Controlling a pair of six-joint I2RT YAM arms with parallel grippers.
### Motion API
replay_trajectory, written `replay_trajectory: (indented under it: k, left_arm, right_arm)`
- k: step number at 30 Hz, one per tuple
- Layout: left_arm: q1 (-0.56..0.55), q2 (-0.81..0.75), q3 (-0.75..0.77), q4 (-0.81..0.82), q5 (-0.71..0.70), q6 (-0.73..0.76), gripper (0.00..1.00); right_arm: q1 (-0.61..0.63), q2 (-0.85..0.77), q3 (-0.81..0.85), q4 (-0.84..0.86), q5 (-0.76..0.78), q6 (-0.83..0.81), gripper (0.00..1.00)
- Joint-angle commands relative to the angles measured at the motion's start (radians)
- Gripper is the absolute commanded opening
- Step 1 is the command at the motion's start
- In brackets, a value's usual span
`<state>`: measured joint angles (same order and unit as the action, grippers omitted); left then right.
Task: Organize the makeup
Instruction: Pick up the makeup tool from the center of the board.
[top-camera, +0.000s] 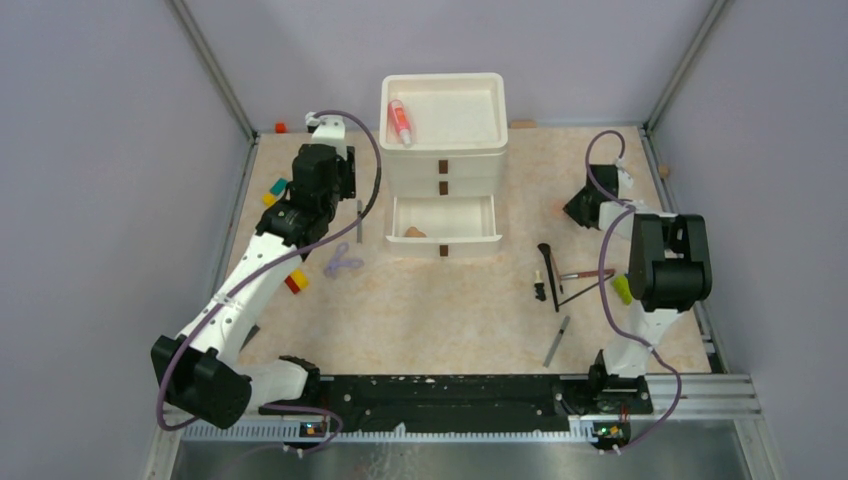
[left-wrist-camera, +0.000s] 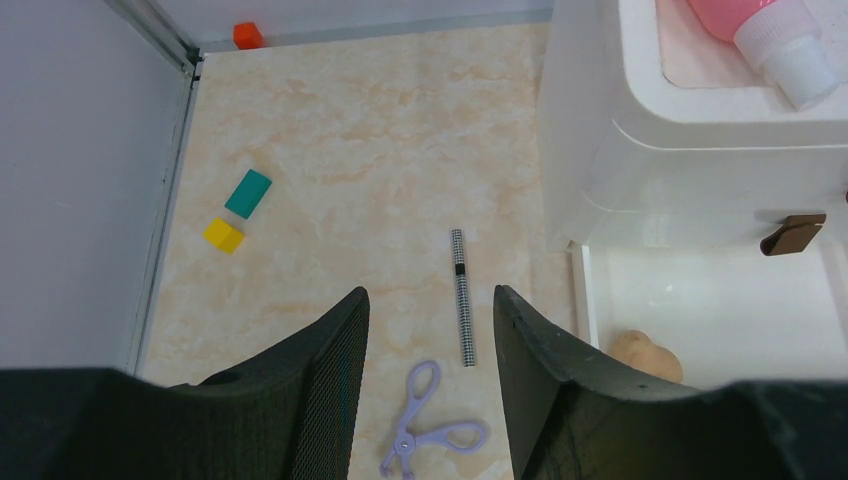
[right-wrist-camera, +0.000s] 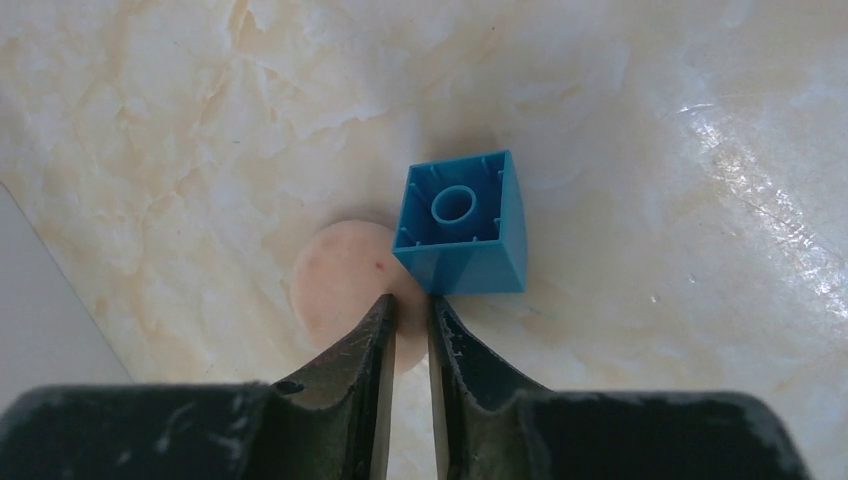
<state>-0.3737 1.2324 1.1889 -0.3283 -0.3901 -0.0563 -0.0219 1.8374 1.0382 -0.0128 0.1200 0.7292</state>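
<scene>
In the right wrist view my right gripper (right-wrist-camera: 410, 300) is shut on the near edge of a peach round sponge (right-wrist-camera: 335, 275) lying on the table. A blue block (right-wrist-camera: 462, 225) touches the sponge's far side. From above, that gripper (top-camera: 581, 209) is low at the far right. My left gripper (left-wrist-camera: 430, 292) hangs open and holds nothing. Below it lie a checkered pencil (left-wrist-camera: 461, 295) and a purple scissor-like tool (left-wrist-camera: 425, 425). A pink white-capped spray bottle (top-camera: 400, 122) lies in the organizer's top tray (top-camera: 455, 110). Another peach sponge (left-wrist-camera: 645, 352) sits in the open bottom drawer (top-camera: 445, 222).
Thin brushes and pencils (top-camera: 548, 270) and a silver tube (top-camera: 557, 341) lie at the right front. Toy blocks are scattered around: teal (left-wrist-camera: 248, 193), yellow (left-wrist-camera: 223, 235), orange (left-wrist-camera: 247, 35), red-yellow (top-camera: 296, 281), green (top-camera: 622, 290). Grey walls close in the table's left and right sides.
</scene>
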Motion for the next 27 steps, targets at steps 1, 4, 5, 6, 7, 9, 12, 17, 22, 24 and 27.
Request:
replay_trajectory:
  k: [1, 4, 5, 6, 7, 9, 12, 17, 22, 24, 27]
  left_arm:
    - [0.007, -0.027, -0.005, 0.052, -0.001, 0.006, 0.55]
    - [0.006, -0.028, -0.007, 0.053, 0.002, 0.007, 0.55]
    - [0.006, -0.03, -0.006, 0.054, 0.0, 0.007, 0.55]
    - [0.007, -0.029, -0.007, 0.053, 0.0, 0.007, 0.55]
    - [0.006, -0.029, -0.006, 0.054, 0.0, 0.009, 0.55]
    - [0.006, -0.029, -0.006, 0.054, -0.001, 0.009, 0.55]
    - [0.006, -0.028, -0.008, 0.054, -0.002, 0.01, 0.55]
    - [0.006, -0.027, -0.007, 0.053, 0.003, 0.01, 0.55]
    - [0.006, -0.025, -0.007, 0.052, 0.006, 0.01, 0.55]
    - [0.006, -0.028, -0.008, 0.051, 0.009, 0.009, 0.55]
    - [0.006, -0.029, -0.008, 0.052, 0.006, 0.011, 0.55]
  right_arm:
    - [-0.005, -0.007, -0.009, 0.058, -0.03, -0.02, 0.13]
    - [-0.006, -0.057, -0.035, 0.094, -0.053, -0.034, 0.1]
    - [-0.005, -0.077, -0.049, 0.11, -0.056, -0.039, 0.09]
    - [-0.005, -0.1, -0.061, 0.122, -0.061, -0.041, 0.08]
    - [-0.004, -0.121, -0.073, 0.127, -0.064, -0.044, 0.07]
    - [-0.005, -0.17, -0.086, 0.12, -0.066, -0.05, 0.06]
    - [-0.002, -0.25, -0.117, 0.107, -0.078, -0.057, 0.05]
    - [0.061, -0.373, -0.169, 0.092, -0.149, -0.067, 0.04]
    - [0.191, -0.476, -0.206, 0.09, -0.177, -0.063, 0.04]
    - [0.239, -0.493, -0.21, 0.092, -0.189, -0.048, 0.05]
    - [0.297, -0.496, -0.205, 0.108, -0.2, -0.028, 0.05]
